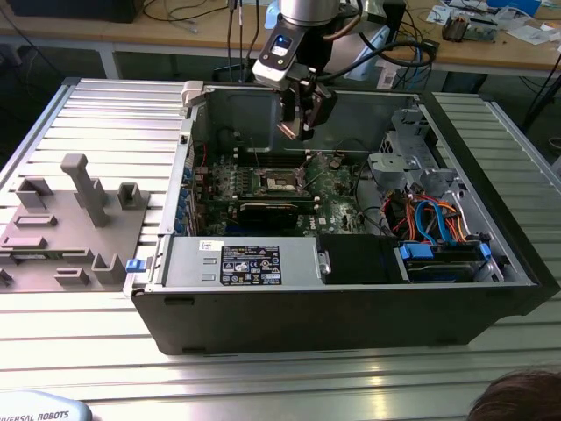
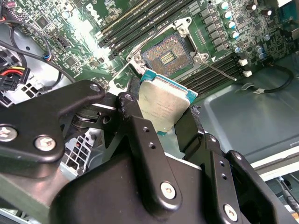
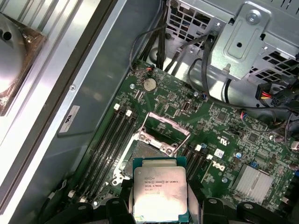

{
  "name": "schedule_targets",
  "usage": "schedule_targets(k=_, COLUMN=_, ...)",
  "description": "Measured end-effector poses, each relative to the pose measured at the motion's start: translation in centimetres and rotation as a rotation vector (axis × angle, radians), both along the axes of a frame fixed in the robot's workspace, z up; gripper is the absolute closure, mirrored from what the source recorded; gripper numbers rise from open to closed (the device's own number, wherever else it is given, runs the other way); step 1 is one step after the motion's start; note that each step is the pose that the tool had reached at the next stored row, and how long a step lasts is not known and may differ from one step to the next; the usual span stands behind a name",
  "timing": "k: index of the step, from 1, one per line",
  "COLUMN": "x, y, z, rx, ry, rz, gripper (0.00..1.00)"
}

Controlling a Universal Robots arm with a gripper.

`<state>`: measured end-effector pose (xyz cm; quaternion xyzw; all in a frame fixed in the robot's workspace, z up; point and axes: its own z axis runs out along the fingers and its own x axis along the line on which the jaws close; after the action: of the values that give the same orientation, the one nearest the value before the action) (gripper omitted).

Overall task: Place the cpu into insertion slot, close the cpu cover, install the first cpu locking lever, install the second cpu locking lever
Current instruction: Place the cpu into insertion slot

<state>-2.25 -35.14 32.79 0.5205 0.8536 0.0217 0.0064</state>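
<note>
The cpu [image 3: 160, 193] is up in the air: you've got it pinched by its edges between the two black fingers [image 2: 140, 135] of the gripper [image 1: 295, 130], silver top showing in the first wrist view. It hangs over the green motherboard [image 3: 224, 135] inside the open computer case [image 1: 351, 307], near the insertion slot [image 2: 166, 58] but not touching it. The slot sits bare, contacts showing, and the cpu cover [image 3: 161, 123] is tipped up beside it.

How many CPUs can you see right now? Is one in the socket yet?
1. The cpu is gripped in the end effector, held clear of the open insertion slot, which is empty with its contacts showing.
</note>
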Motion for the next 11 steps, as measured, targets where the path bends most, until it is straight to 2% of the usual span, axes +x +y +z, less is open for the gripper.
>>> schedule_targets(k=11, x=0.00, y=0.00, z=-0.02, rx=0.0000, ry=0.0000, rz=-0.019, gripper=0.45)
